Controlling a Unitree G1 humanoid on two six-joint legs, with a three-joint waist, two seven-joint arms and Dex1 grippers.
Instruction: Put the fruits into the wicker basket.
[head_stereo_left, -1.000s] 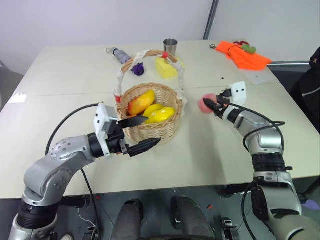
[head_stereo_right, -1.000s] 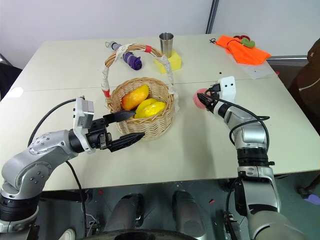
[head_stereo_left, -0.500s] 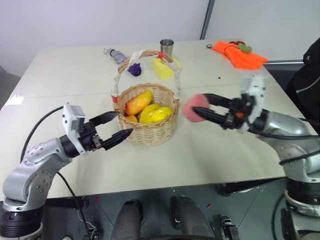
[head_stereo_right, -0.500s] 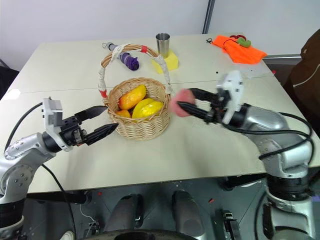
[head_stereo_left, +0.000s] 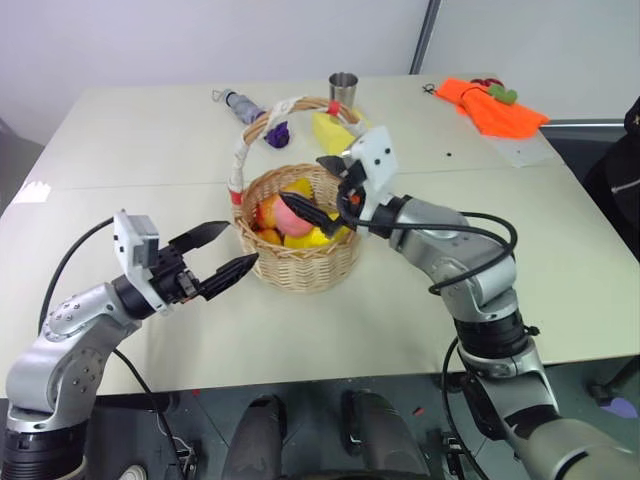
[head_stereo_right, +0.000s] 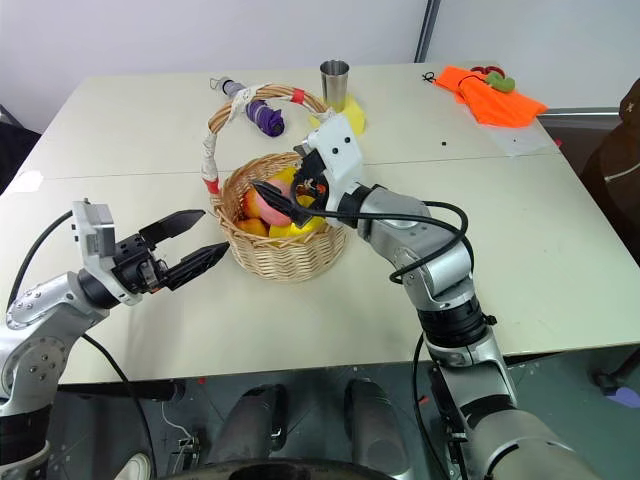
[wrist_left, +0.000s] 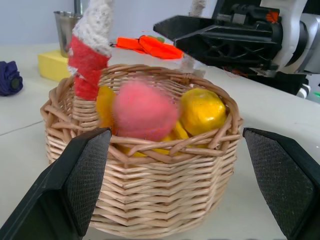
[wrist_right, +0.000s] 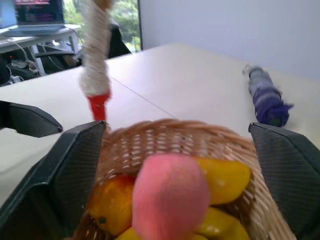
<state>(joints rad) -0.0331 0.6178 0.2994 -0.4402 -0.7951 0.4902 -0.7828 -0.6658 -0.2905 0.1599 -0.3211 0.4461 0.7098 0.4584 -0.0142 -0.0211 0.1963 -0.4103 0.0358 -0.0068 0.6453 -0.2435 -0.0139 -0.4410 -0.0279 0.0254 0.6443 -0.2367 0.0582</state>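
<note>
The wicker basket (head_stereo_left: 300, 262) stands mid-table with its tall white-and-red handle (head_stereo_left: 238, 165). Inside lie yellow and orange fruits (wrist_left: 200, 110). A pink peach (wrist_right: 170, 197) sits on top of them, blurred and free of any finger. My right gripper (head_stereo_left: 303, 182) hovers over the basket's mouth under the handle. It is open, one finger above the peach and one beside it. To the basket's left my left gripper (head_stereo_left: 240, 245) is open and empty, pointing at the basket wall and a little short of it.
A steel cup (head_stereo_left: 343, 88), a yellow sponge block (head_stereo_left: 333, 132) and a purple-tipped grey bundle (head_stereo_left: 255, 118) lie behind the basket. An orange cloth (head_stereo_left: 495, 105) lies at the far right. The table's front edge runs just below both arms.
My right gripper has carried the peach leftward over the basket and opened, and the peach now lies in the basket. Early on, the left arm drew back left from the basket.
</note>
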